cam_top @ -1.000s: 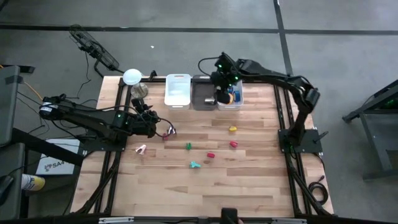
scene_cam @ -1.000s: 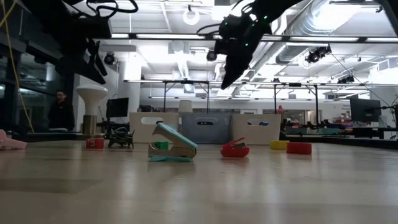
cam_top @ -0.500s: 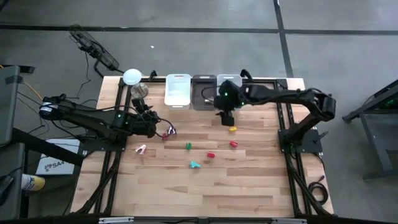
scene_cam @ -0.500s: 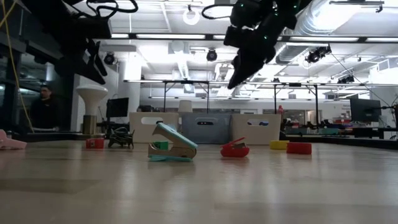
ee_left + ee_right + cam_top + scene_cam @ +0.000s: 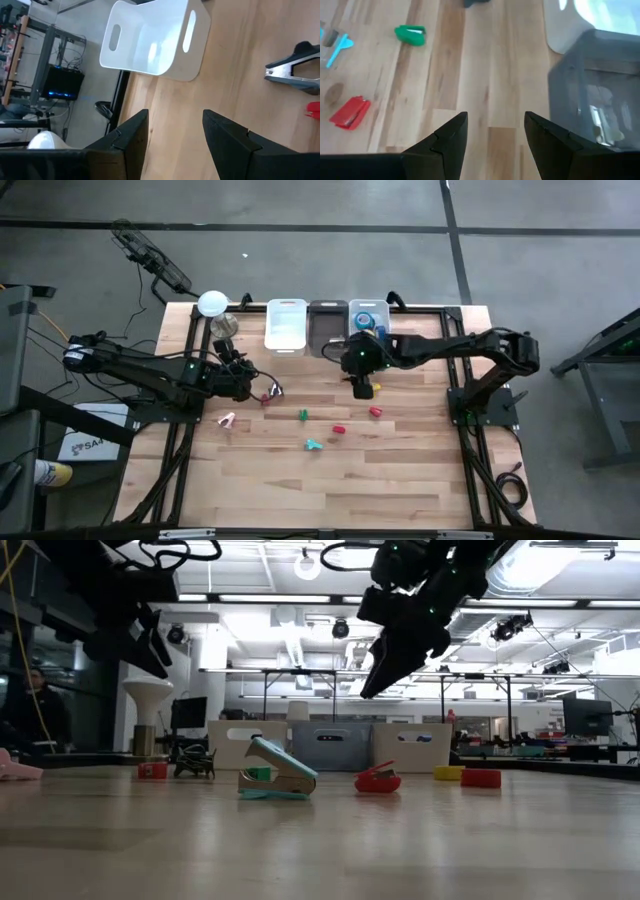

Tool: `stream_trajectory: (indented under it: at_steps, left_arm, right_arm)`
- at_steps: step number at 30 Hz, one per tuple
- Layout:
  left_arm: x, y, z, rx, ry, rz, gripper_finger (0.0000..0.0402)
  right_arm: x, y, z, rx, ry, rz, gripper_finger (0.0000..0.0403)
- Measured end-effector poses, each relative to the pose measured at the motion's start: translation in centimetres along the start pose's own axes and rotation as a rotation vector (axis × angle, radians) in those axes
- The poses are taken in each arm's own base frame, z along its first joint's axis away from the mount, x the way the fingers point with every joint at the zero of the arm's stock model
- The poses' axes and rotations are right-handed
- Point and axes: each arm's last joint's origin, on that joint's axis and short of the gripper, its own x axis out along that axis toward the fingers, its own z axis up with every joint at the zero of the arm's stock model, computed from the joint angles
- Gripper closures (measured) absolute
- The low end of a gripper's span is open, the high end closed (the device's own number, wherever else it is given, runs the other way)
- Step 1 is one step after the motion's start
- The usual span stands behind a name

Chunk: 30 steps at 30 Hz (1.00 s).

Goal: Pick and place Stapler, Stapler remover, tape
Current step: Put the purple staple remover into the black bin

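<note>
Right pincer (image 5: pixel 364 389): jaws apart, empty, hovered near the red stapler (image 5: pixel 376 411). Stapler judged light, rigid, best gripped across its narrow sides. Left pincer (image 5: pixel 175 145): apart, empty.

— Any writing you can make out from here?

— Hardly. There's a white sheet or box (image 5: pixel 84 444) on the floor left of the table with dark letters on it, something starting with "SA", the rest too small to tell.

— Nothing on the bins or the arms?

— No lettering that I can read there.
</note>
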Motion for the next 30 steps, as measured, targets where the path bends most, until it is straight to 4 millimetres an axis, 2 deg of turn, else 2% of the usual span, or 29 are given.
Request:
stream_trajectory:
  at_steps: [8, 19, 30]
  left_arm:
    - [0.0, 0.0, 0.0, -0.001, 0.001, 0.000, 0.0218]
    - [0.0, 0.0, 0.0, -0.001, 0.001, 0.002, 0.0218]
    - [0.0, 0.0, 0.0, -0.001, 0.000, 0.003, 0.0218]
  right_arm:
    - [1.0, 1.1, -0.9, -0.017, -0.041, 0.000, 0.0214]
    - [2.4, 1.5, -2.8, -0.026, -0.182, -0.039, 0.0214]
    - [2.9, 1.9, -4.1, -0.003, -0.232, -0.037, 0.0214]
